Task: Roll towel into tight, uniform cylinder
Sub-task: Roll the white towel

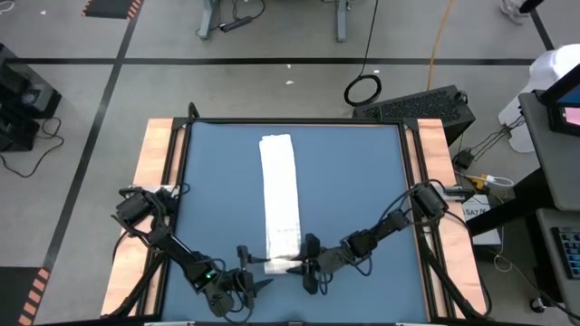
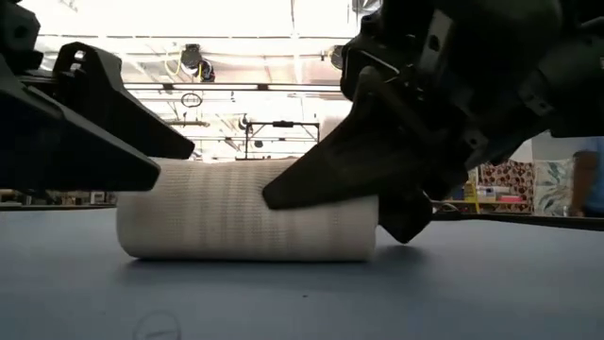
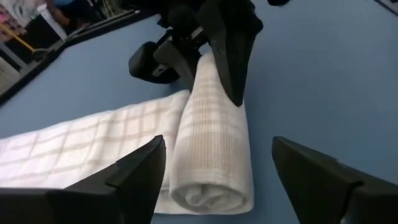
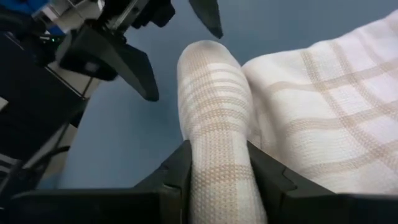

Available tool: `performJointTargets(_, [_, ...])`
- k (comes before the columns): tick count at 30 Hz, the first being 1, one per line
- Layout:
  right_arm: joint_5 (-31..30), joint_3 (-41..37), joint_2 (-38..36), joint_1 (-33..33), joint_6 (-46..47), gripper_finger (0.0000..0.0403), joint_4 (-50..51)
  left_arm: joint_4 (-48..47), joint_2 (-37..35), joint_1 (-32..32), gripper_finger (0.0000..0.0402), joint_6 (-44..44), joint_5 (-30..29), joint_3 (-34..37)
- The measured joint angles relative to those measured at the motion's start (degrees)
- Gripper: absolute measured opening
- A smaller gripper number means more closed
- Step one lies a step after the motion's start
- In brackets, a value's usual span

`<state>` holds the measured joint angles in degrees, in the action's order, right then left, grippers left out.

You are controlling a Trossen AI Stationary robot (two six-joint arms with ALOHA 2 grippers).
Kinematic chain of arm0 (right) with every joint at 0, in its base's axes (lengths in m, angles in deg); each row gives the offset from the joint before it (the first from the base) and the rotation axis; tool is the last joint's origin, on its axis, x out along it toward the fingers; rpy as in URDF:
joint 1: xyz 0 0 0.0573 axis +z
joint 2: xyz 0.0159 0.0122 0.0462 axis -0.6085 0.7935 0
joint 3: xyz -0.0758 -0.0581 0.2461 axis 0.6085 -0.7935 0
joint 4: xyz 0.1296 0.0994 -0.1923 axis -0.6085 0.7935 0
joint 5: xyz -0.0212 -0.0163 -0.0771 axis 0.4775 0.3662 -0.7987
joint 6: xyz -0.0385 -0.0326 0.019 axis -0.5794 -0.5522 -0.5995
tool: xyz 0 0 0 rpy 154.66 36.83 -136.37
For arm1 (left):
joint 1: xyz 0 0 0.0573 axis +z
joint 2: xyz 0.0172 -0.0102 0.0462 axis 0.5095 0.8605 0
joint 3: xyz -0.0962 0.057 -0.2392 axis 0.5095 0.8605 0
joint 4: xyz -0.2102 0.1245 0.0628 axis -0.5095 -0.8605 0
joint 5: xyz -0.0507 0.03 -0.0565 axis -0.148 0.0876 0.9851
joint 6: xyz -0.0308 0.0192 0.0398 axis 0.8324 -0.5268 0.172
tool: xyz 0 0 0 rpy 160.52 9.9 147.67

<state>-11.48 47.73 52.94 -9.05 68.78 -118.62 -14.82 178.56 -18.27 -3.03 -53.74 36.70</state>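
Your blue table (image 1: 362, 199) has wooden side rails, and there's a black case (image 1: 426, 107) on the floor past its 1 o'clock corner. Nothing blocks the towel (image 1: 280, 195): it's a long strip up the middle, rolled at the 6 o'clock end. Your right gripper (image 4: 219, 163) pinches one end of the rolled part (image 4: 214, 99). Your left gripper (image 3: 217, 163) is spread wide at the other end, fingers (image 3: 134, 167) either side of it, gripping nothing.
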Motion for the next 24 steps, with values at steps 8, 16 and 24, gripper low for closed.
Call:
performJointTargets(8, [0.7,0.0,0.1,-0.7,2.3,0.0095,0.0,-0.4,0.5,0.6,0.0269,-2.1,2.1,0.0])
performJointTargets(16, [0.3,0.0,0.1,-0.7,2.9,0.0096,0.0,-2.2,0.4,3.7,0.0218,-0.7,8.2,0.0])
performJointTargets(24, [-4.7,-0.1,0.2,1.1,-1.0,0.0163,-0.3,-5.7,0.1,6.8,0.0103,5.8,13.4,-0.2])
